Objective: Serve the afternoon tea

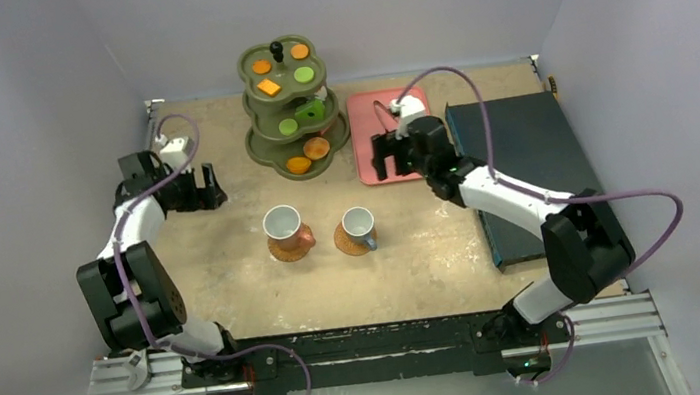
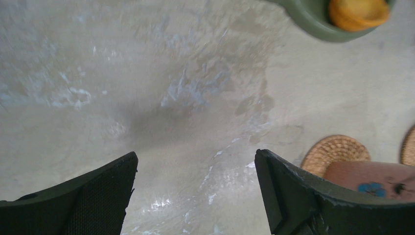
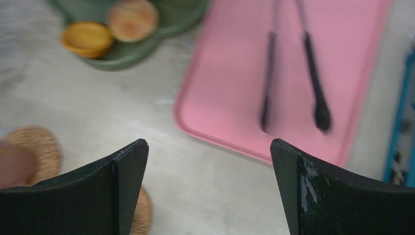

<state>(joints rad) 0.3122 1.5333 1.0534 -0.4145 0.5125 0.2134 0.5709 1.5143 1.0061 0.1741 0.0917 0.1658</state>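
Spread wide and empty, my left gripper (image 2: 195, 161) hung over the table (image 2: 161, 73); my right gripper (image 3: 209, 147) gaped before the pink tray (image 3: 225, 73) bearing tongs (image 3: 315, 83). Pastries (image 1: 261, 66) filled the olive stand (image 1: 260, 153); the terracotta cup (image 1: 282, 223) and grey-blue cup (image 1: 358, 223) sat on coasters (image 1: 282, 254).

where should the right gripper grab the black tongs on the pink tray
Probably mid-length, from straight above, closing across both arms: the tongs lie flat on the pink tray, arms side by side, tips splayed toward the open right gripper.
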